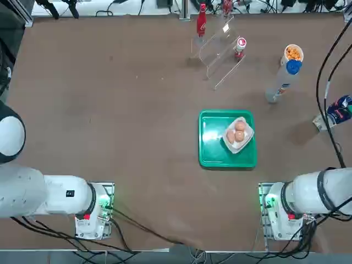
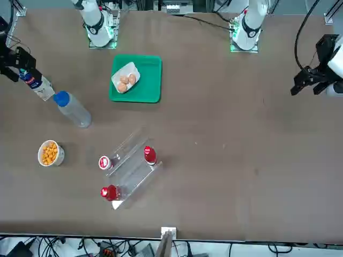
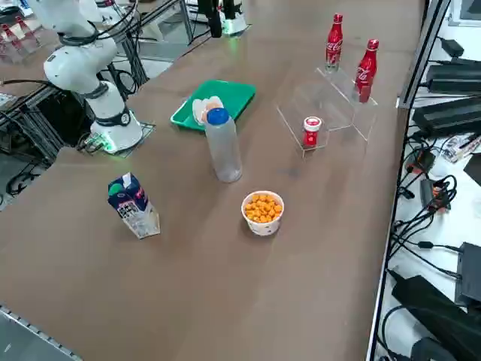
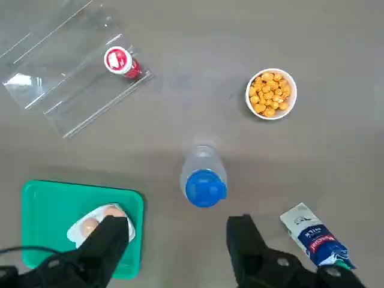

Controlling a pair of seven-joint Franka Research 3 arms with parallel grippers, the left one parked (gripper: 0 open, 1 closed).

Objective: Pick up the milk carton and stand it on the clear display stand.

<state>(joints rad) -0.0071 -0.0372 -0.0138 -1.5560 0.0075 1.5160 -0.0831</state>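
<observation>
- Top view, left to right: the slim red cola bottle [image 1: 201,23] stands at the far edge, and just beside it sits the clear acrylic stepped display stand [image 1: 223,55] with a small red-capped can [image 1: 240,45] on one of its steps.
- Nearer to us lies the green plastic tray [image 1: 212,151] holding a white dish of brown eggs [image 1: 238,133].
- Further right we see the tall clear bottle with a blue cap [image 1: 284,77] and the small white cup of orange snacks [image 1: 293,53] just behind it.
- At the right edge stands the small white milk carton with a dark blue gabled top [image 1: 336,111], upright and well apart from the stand.
- In the wrist view our right gripper [image 4: 177,234] hangs high above the table with its two black fingers spread wide and nothing between them; the carton shows off to one side of them.
- We judge the task not yet begun. To do the reach well, we should swing over the carton, turn the wrist so the fingers meet its flat white sides, and close below the gable.
- On the carry, we should pass clear of the blue-capped bottle and pick a bare step away from the can.
</observation>
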